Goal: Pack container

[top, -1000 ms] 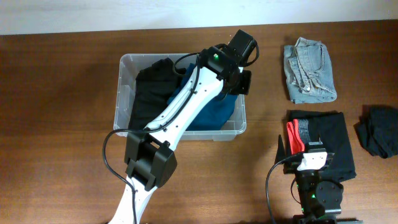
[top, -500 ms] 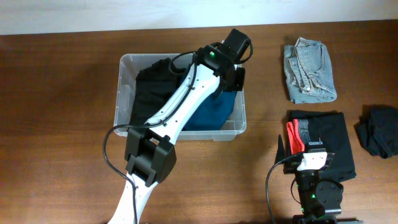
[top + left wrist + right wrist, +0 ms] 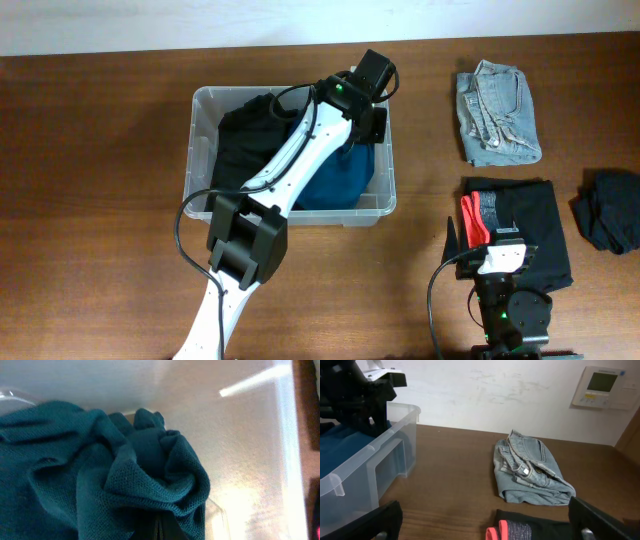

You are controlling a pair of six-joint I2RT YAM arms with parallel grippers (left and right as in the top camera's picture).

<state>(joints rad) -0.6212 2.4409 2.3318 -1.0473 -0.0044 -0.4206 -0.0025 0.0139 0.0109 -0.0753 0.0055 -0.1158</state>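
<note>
The container (image 3: 200,150) sits at the back centre of the table (image 3: 100,200), holding a black garment (image 3: 240,140) and a teal garment (image 3: 335,180). The left gripper (image 3: 370,128) reaches into its right end, its jaws pinched together on the bunched teal garment. The right gripper (image 3: 490,517) hangs with jaws spread wide near the front right edge, facing the folded jeans (image 3: 530,467).

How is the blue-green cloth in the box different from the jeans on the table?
The blue-green cloth is dark teal; the jeans are pale, washed-out blue. The cloth lies bunched and wrinkly inside the container; the jeans sit folded flat on the table outside it. The cloth looks finely knitted; the jeans show thick seams. Both are soft clothing.
</note>
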